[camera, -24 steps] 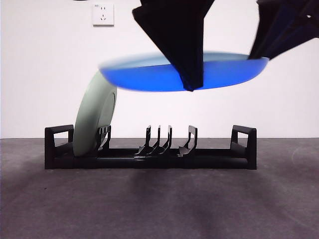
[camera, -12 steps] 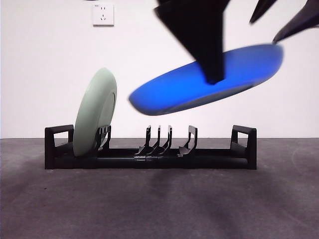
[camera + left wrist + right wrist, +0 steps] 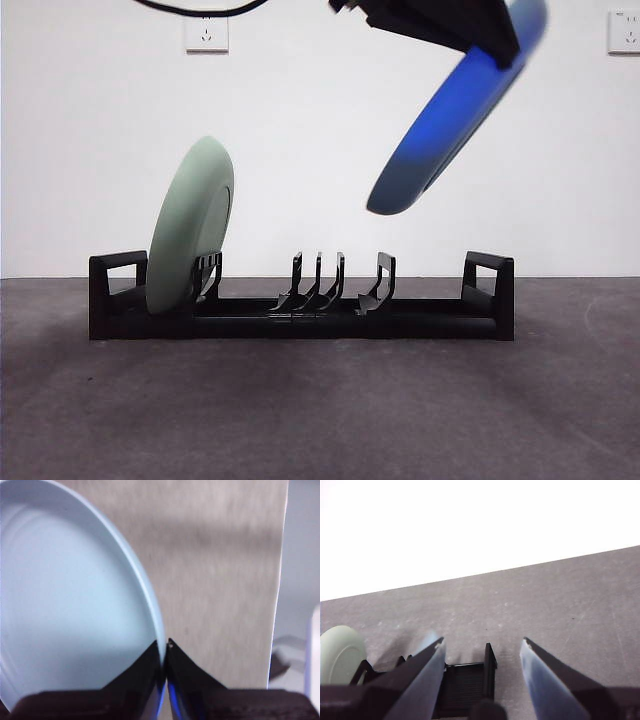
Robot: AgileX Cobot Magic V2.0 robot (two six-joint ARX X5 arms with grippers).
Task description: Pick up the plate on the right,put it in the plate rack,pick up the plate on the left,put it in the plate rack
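A blue plate hangs tilted steeply in the air above the right half of the plate rack. Its lower edge points down toward the rack's middle prongs. My left gripper comes in from the top and is shut on the plate's upper rim. In the left wrist view the jaws pinch the rim of the pale blue inside of the plate. A pale green plate stands on edge in the rack's left slots. My right gripper is open and empty, high above the rack and green plate.
The rack lies along the dark grey table with a squared handle at each end. White wall behind carries two sockets. A black cable loops at the top edge.
The blue plate has swung from nearly flat to steeply tilted and shifted up and right. The second dark arm at the top right has left the front view.
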